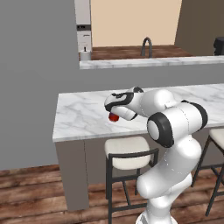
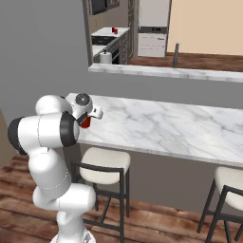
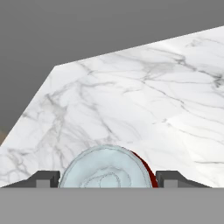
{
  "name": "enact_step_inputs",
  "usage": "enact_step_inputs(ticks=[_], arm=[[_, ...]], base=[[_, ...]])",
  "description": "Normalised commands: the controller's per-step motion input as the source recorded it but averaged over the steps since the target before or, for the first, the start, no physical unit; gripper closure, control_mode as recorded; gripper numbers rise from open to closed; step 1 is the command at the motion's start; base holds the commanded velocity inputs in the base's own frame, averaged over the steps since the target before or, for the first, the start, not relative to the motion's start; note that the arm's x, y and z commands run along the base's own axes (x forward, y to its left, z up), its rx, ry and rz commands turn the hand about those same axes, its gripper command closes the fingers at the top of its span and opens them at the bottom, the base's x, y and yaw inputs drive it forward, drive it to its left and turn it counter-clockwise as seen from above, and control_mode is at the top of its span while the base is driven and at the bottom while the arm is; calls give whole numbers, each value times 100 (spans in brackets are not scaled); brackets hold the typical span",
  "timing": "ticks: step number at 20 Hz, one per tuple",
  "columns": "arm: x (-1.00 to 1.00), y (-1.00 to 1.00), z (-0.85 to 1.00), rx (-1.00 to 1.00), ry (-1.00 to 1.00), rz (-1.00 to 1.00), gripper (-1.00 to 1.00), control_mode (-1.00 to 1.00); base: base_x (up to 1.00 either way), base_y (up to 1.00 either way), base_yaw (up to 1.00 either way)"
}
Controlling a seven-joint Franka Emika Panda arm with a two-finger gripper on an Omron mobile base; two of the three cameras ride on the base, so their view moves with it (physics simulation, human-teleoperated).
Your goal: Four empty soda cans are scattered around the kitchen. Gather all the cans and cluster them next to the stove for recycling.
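Observation:
A red soda can [image 3: 105,168] with a silvery top sits between my two fingertips [image 3: 43,178], which press its sides from left and right. From the base cameras, the gripper [image 1: 114,114] points down over the left end of the marble bar counter [image 1: 83,113], shut on the can [image 1: 113,117], of which a red edge [image 2: 86,123] shows under the hand. Whether the can rests on the marble or hangs just above it I cannot tell. Two more red cans stand on a far white counter deep in the kitchen. A dark unit [image 2: 113,45] below it may be the stove.
Two stools [image 1: 129,153] [image 1: 216,138] stand under the bar counter's front edge. Behind it runs a higher marble ledge [image 1: 153,62] with a paper towel roll [image 1: 85,54] and a faucet [image 1: 147,46]. A grey wall [image 1: 35,78] closes the left side.

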Motion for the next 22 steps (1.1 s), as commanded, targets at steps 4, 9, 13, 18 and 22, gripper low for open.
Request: enact_step_inputs(ticks=[4, 9, 13, 18, 22], arm=[[0, 0, 0, 0, 0, 0, 100, 100], [0, 0, 0, 0, 0, 0, 100, 100], [0, 0, 0, 0, 0, 0, 100, 100], [0, 0, 0, 0, 0, 0, 100, 100], [0, 0, 0, 0, 0, 0, 100, 100]], base=[[0, -39, -6], [0, -37, -8], [0, -38, -8], [0, -41, -6], [0, -51, -2]])
